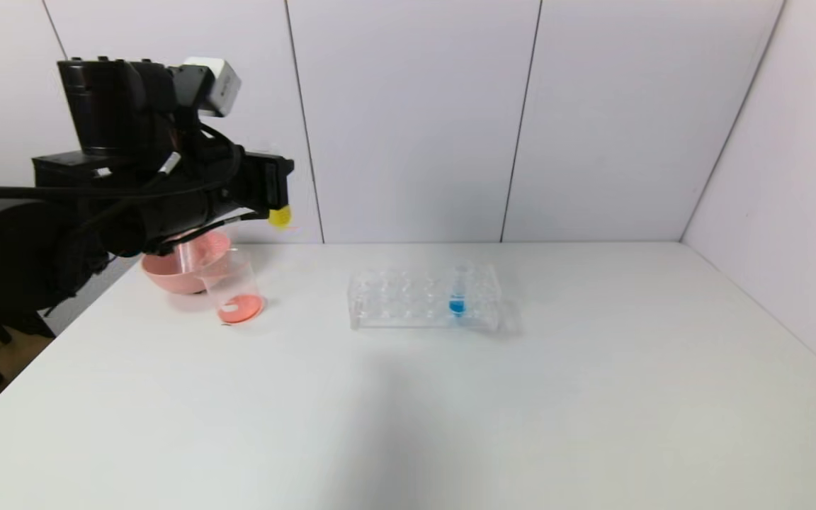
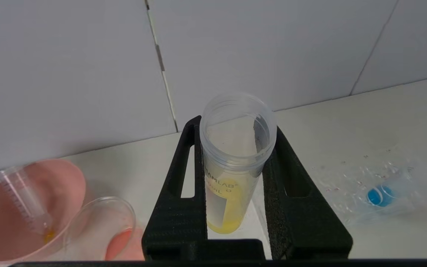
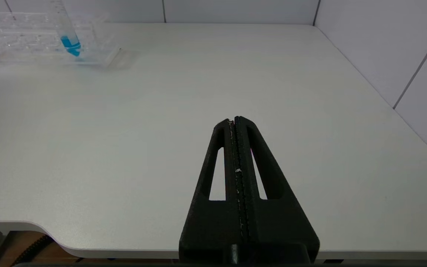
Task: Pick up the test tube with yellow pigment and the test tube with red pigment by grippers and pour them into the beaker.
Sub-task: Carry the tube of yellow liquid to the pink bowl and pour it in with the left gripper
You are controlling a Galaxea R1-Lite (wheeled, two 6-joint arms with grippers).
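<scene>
My left gripper (image 1: 271,185) hangs high at the table's far left, shut on the test tube with yellow pigment (image 2: 235,159). That tube stands roughly upright between the fingers (image 2: 184,178), open mouth up, and its yellow bottom (image 1: 280,217) pokes out below them. The beaker (image 1: 234,287) stands under and slightly left of it, with red-orange liquid on its floor. The test tube with red pigment (image 2: 24,200) lies in the pink bowl, with only an orange trace at its tip. My right gripper (image 3: 234,119) is shut on nothing, low over the table's near right.
The pink bowl (image 1: 167,273) sits right behind the beaker, touching it. A clear tube rack (image 1: 426,297) stands mid-table holding one tube with blue liquid (image 1: 457,301). White walls close off the back and the right side.
</scene>
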